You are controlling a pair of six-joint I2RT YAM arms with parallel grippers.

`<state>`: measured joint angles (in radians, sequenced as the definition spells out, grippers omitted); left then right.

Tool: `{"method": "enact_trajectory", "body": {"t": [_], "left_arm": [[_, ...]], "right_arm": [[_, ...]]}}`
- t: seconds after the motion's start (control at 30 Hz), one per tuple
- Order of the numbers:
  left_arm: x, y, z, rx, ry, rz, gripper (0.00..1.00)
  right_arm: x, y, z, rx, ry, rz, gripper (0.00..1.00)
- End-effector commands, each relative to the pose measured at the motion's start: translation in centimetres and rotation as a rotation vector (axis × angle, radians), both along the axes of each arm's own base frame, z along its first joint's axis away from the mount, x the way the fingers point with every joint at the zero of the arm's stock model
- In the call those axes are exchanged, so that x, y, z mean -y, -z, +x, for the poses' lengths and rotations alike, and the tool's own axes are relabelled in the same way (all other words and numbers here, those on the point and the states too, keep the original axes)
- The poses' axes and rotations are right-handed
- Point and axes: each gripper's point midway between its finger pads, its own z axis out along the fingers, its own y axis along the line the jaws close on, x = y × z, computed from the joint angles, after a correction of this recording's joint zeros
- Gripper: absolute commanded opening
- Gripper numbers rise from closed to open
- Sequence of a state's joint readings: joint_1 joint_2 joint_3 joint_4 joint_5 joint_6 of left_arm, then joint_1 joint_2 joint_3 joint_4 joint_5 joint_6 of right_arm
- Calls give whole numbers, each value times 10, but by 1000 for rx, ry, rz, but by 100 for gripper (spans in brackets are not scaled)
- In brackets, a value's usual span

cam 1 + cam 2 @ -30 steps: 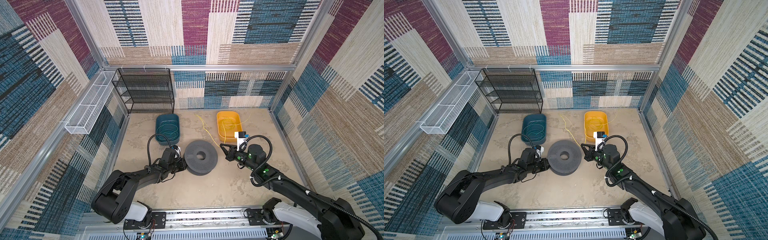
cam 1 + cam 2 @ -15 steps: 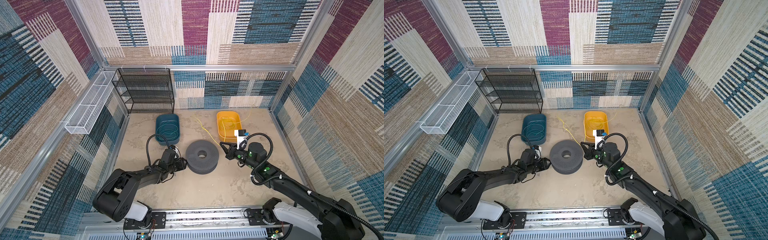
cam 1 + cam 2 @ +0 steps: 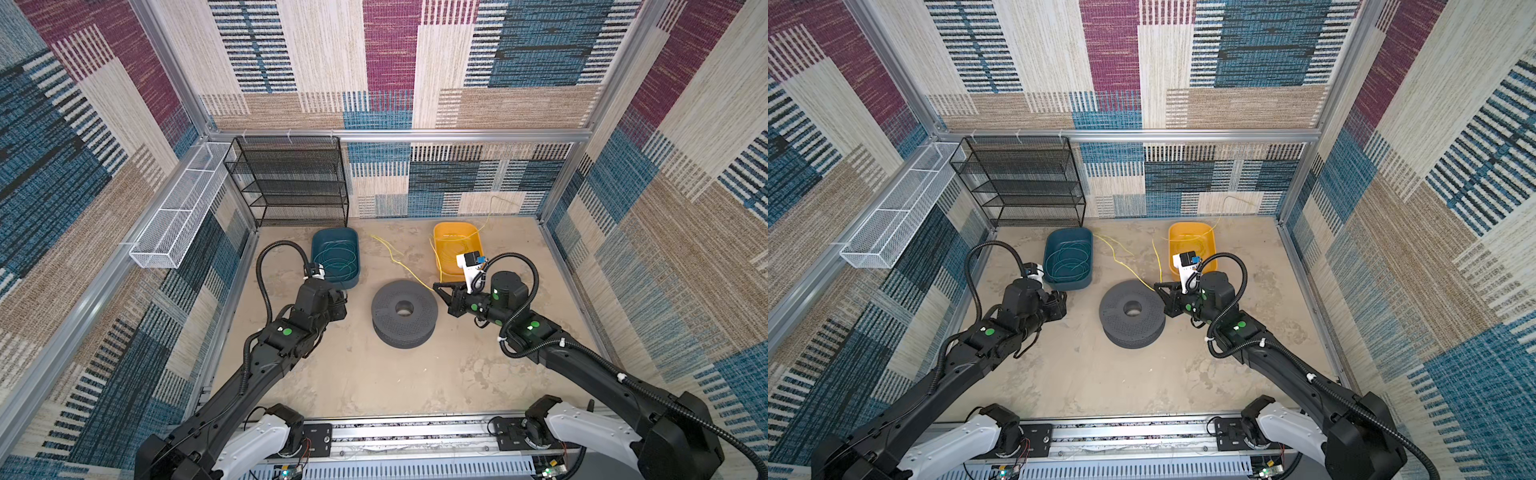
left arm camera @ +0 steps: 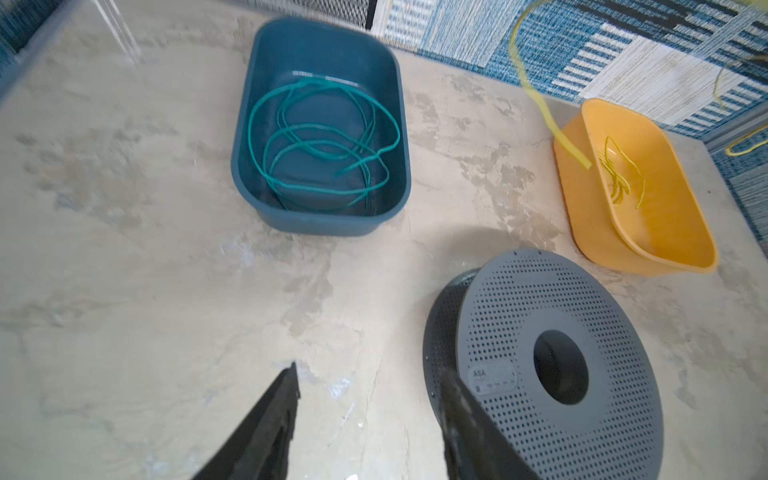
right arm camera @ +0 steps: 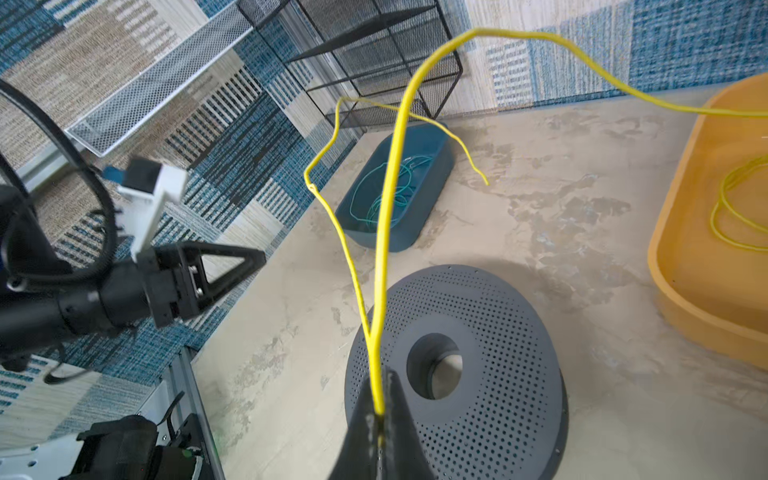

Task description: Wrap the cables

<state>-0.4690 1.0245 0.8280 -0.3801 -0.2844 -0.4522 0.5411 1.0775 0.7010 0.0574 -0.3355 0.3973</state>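
Between the clenched tips of the right gripper (image 5: 380, 409), only its wrist view shows the yellow cable (image 5: 389, 208) pinched. Left gripper (image 4: 370, 372) gapes empty beside the spool (image 4: 582, 299).

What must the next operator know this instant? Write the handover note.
Left tool: open, empty, beside the gray spool.
Right tool: shut on the yellow cable, at the spool's rim.
Yellow cable trails back into the yellow bin; green cable lies loose in the blue bin.
Done: yellow cable grasped.
To do: wrap the cables; no turns show on the spool.
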Motion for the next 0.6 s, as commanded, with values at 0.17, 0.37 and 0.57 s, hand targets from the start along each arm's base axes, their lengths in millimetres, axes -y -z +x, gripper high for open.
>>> {"method": "enact_trajectory", "body": {"t": [0.17, 0.37, 0.57], "left_arm": [[73, -58, 14, 212, 370, 608, 56], [119, -79, 9, 469, 560, 818, 62], [136, -77, 15, 551, 613, 869, 63]], "right_arm": [[-2, -8, -2, -17, -35, -69, 0], [-8, -18, -12, -20, -96, -50, 0], [-9, -25, -20, -11, -128, -33, 0]]}}
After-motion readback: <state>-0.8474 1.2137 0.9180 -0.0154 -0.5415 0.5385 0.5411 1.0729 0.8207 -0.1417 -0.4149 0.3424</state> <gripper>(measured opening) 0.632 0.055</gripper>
